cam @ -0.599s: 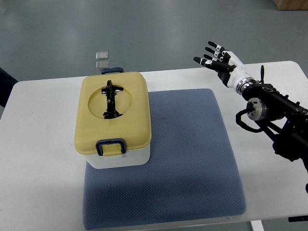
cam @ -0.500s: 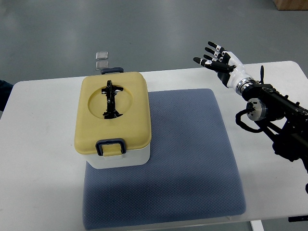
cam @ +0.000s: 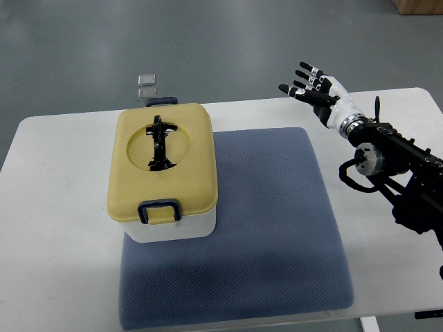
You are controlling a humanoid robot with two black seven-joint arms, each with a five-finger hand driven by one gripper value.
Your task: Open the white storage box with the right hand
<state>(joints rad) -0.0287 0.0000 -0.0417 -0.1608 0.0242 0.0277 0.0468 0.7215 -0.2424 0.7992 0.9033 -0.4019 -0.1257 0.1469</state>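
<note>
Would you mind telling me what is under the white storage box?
The white storage box rests on the left part of a blue-grey mat, which lies on the white table. Its contents are hidden by the closed yellow lid.

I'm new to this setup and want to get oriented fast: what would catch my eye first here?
The white storage box with its yellow lid shut stands on the left part of a blue-grey mat on the white table. At upper right, the right hand hovers over the table's far edge, fingers spread, holding nothing, well apart from the box.
</note>
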